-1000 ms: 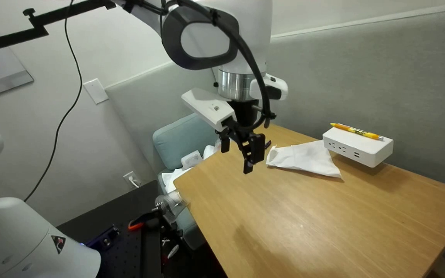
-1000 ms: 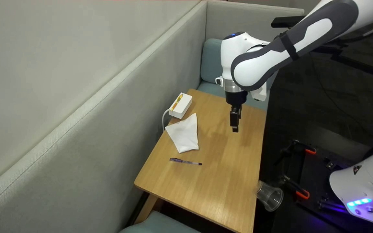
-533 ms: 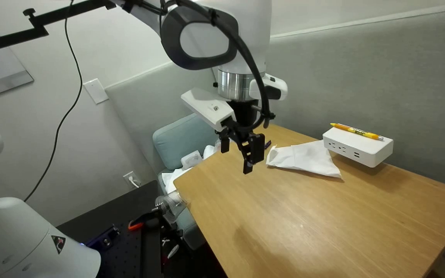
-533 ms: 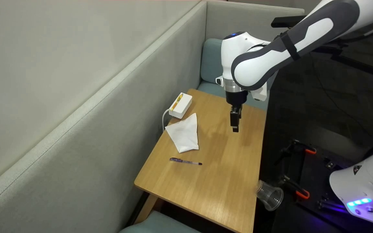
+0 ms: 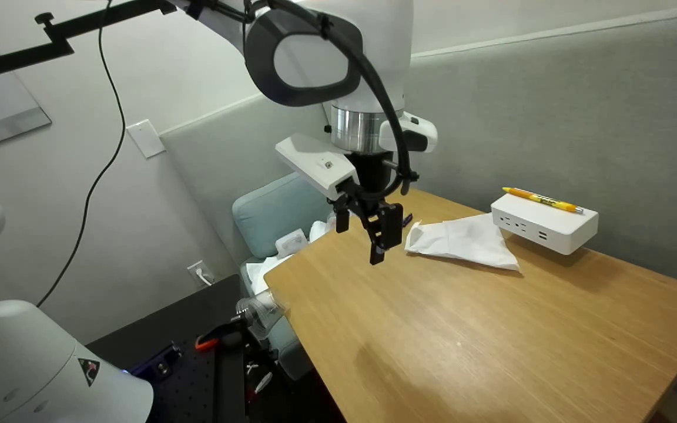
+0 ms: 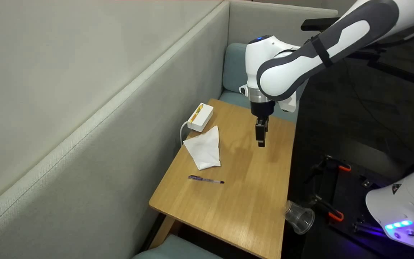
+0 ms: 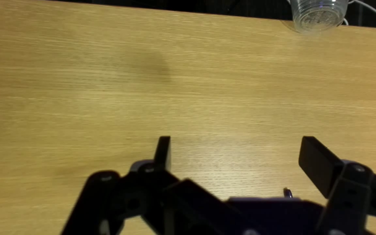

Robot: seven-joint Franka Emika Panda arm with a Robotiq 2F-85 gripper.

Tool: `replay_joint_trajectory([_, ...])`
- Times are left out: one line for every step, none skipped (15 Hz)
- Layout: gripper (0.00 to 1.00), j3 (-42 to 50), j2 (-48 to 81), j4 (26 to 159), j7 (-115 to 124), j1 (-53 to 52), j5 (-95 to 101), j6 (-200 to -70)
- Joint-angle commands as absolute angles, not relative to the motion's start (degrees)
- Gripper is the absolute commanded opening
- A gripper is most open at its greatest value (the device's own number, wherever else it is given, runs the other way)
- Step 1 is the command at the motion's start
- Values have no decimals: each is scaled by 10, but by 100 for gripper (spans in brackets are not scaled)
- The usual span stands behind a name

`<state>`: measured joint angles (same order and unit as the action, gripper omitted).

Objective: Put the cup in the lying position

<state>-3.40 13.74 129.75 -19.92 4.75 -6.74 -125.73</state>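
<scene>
The end effector [image 6: 261,140] is hanging above the counter [image 6: 257,190], fingers [image 7: 320,165] wide apart.
In an exterior view, the clear cup [image 6: 300,218] is resting at the counter's edge, five o'clock from those fingers, mouth facing four o'clock.

- In an exterior view the cup [image 6: 299,218] is showing small, clear and colourless, its walls narrowing from a round rim to the base.
- It is lying on its side at the edge of the table [image 6: 250,223], the base end resting on top and the open rim reaching out past the edge, pointing to about 4 o'clock.
- In an exterior view the cup [image 5: 260,312] is sitting near 7 o'clock, its rim pointing to about 8.
- In the wrist view the cup [image 7: 320,18] is appearing between 1 and 2 o'clock, its blurrily marked base facing the camera, its rim end running off the top.
</scene>
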Motion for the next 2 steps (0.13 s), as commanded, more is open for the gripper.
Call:
replay_joint_trajectory([100, -29, 138, 1296, -200, 42, -69, -1256])
replay_joint_trajectory([100, -29, 138, 1296, -200, 42, -69, -1256])
